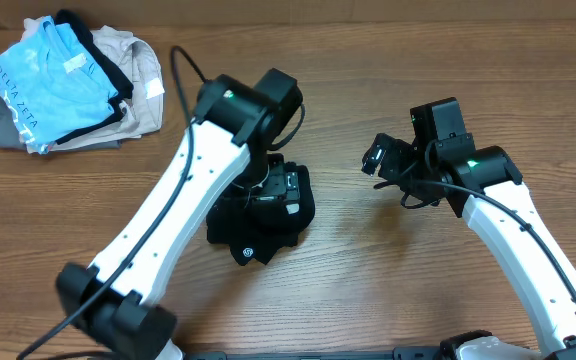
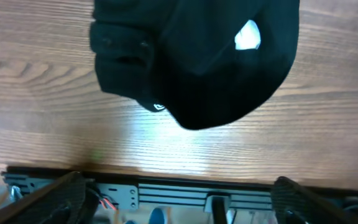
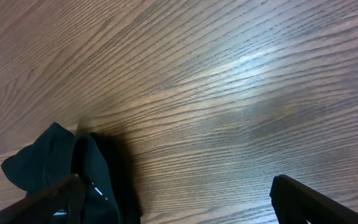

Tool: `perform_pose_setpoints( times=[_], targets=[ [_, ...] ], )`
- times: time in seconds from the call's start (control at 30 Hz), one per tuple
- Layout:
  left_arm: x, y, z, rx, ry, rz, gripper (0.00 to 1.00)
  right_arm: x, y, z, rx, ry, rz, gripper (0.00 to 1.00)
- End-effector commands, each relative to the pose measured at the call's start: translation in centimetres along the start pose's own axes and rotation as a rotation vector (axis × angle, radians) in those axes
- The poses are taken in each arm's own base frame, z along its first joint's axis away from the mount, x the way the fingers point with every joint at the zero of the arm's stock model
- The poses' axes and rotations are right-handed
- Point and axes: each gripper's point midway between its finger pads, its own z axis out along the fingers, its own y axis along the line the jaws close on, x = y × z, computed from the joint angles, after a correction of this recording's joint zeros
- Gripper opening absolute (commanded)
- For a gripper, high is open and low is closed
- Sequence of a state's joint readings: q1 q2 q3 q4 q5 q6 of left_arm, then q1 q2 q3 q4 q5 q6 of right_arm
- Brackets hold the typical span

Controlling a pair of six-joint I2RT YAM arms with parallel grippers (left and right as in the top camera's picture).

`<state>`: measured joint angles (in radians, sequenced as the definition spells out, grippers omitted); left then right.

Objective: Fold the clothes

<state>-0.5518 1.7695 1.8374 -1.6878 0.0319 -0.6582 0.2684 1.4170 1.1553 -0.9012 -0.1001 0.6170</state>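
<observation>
The black T-shirt [image 1: 258,242] lies in a small folded bundle at the middle of the wooden table. In the left wrist view it [image 2: 197,62] fills the top, with a white neck tag [image 2: 247,36] and a tiny white logo [image 2: 159,106] at its edge. My left gripper [image 1: 280,188] hovers over the bundle; its fingers [image 2: 179,199] are wide apart and empty. My right gripper [image 1: 378,160] is open and empty over bare table, to the right of the shirt. In the right wrist view [image 3: 179,199] the shirt [image 3: 48,155] shows at the lower left.
A pile of other garments sits at the far left corner: a light blue shirt with lettering [image 1: 48,85] on top of beige [image 1: 140,62] and grey pieces. The table's front edge with a black rail [image 2: 185,190] lies close below the shirt.
</observation>
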Motion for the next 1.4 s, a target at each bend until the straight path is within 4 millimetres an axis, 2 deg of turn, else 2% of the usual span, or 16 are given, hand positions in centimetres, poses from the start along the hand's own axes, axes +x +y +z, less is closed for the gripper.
perform_pose_setpoints(
  times=[0.0,0.13,0.27,0.43,0.57,0.83,1.0,1.07,1.17,1.33,1.37],
  targets=[
    [0.0,0.6,-1.1,-0.002,-0.053,-0.104,1.0,0.1,-0.1,0.1,0.001,0.003,-0.001,1.0],
    [0.6,1.1,0.4,-0.04,-0.017,-0.24,1.0,0.2,-0.2,0.1,0.005,0.007,-0.001,1.0],
    [0.8,1.4,3.0,-0.072,0.012,-0.343,1.0,0.2,-0.3,0.1,0.006,0.008,-0.001,1.0],
    [0.5,0.8,5.4,-0.043,0.034,-0.365,1.0,0.2,-0.3,0.1,0.006,0.008,-0.001,1.0],
    [0.6,1.3,7.3,-0.071,0.038,-0.443,1.0,0.2,-0.3,0.1,0.006,0.007,-0.001,1.0],
    [0.2,0.8,10.7,-0.025,0.05,-0.467,0.98,0.1,-0.2,0.1,0.004,0.005,-0.001,1.0],
    [-0.6,0.4,11.3,0.001,0.021,-0.454,0.88,0.1,-0.2,0.1,0.004,0.005,-0.001,1.0],
    [-1.2,0.0,11.2,0.027,0.001,-0.439,0.76,0.1,-0.2,0.1,0.004,0.005,-0.001,1.0],
    [-1.9,-0.6,11.2,0.055,-0.024,-0.436,0.65,0.1,-0.2,0.1,0.003,0.004,-0.002,1.0],
    [-2.2,-0.8,11.7,0.059,-0.028,-0.428,0.61,0.1,-0.1,0.1,0.002,0.002,-0.001,1.0],
    [-2.2,-0.7,11.9,0.056,-0.025,-0.429,0.54,0.1,-0.1,0.1,0.001,0.002,-0.001,1.0]
  ],
)
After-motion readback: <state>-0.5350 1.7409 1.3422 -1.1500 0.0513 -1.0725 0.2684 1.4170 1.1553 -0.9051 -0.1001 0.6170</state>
